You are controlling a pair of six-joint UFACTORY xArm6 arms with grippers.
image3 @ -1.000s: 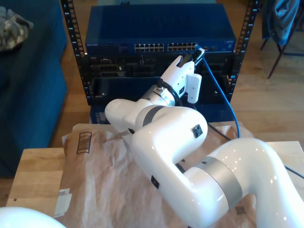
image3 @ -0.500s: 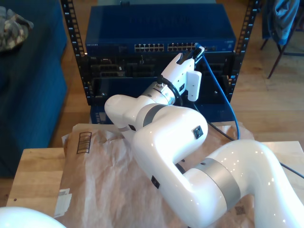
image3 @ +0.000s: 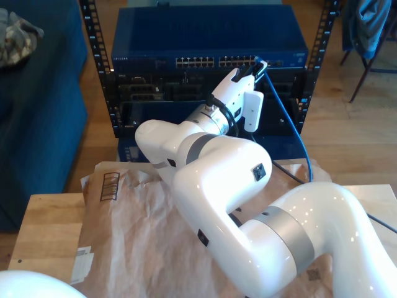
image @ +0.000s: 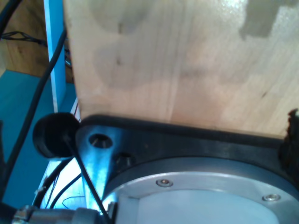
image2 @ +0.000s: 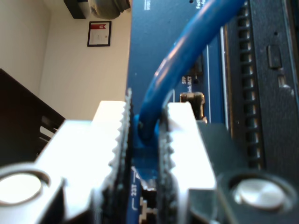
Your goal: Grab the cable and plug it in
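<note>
My second gripper [image3: 255,68] has crept closer to the switch [image3: 205,37] over the last second, jaws pinching the cable [image2: 187,56] right at the port row — insertion looks imminent, I'd say. First gripper's state, open.

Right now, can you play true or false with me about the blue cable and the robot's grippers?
1. My second gripper is pinching the blue cable. True.
2. The cable is red. False: it is bright blue.
3. In the exterior view, the gripper holding the cable is up at the row of sockets on the blue box in the rack. True.
4. The brown paper lies on the floor. False: it covers the wooden table.
5. The cable is lying loose on the table, with nothing holding it. False: its end is gripped up at the box, and the rest hangs down towards the table.
</note>
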